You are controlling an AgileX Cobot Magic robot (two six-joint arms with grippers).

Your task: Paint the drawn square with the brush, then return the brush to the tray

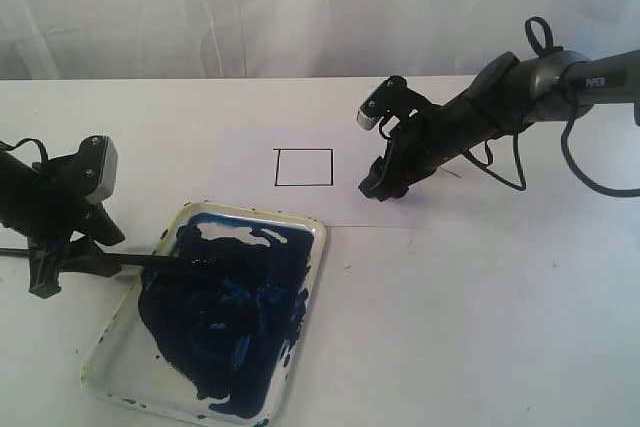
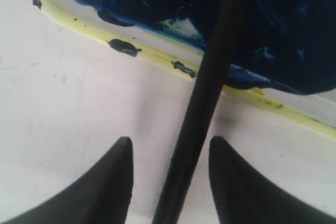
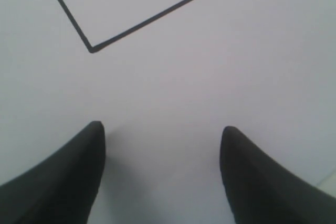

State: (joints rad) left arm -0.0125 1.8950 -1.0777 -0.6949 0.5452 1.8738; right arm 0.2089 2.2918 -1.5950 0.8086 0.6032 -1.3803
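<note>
We find the long, very thin black-handled brush [image 1: 150,261] lying with its tip end in the shallow, yellow-rimmed white tray [image 1: 118,359]. Its handle crosses the tray's rim and reaches out over the white desk [image 1: 480,327] on the left side. The left gripper [image 1: 60,252] stands released, with one jaw on each side of the handle; in the left wrist view neither black finger [image 2: 105,182] touches it. The right gripper [image 1: 385,182] is also released and empty, and it hangs low over the white paper sheet [image 1: 300,205], just beside the small black-outlined drawn square [image 1: 303,168]. The inside of that square is bare white.

We judge the brush to be very light, with a stiff but slim handle that could roll or twist between the pads. The hidden tip is probably soft and loaded with the dark blue paint [image 1: 225,327] that covers most of the tray. We would take hold on the clean stretch of handle outside the rim, where the jaws stand now. The handle should be centred between them so that it does not pivot. We would grip firmly, since a smooth, narrow shaft may slip. The wet tip can drip or smear the sheet outside the outline, so we would carry it low and steady.
</note>
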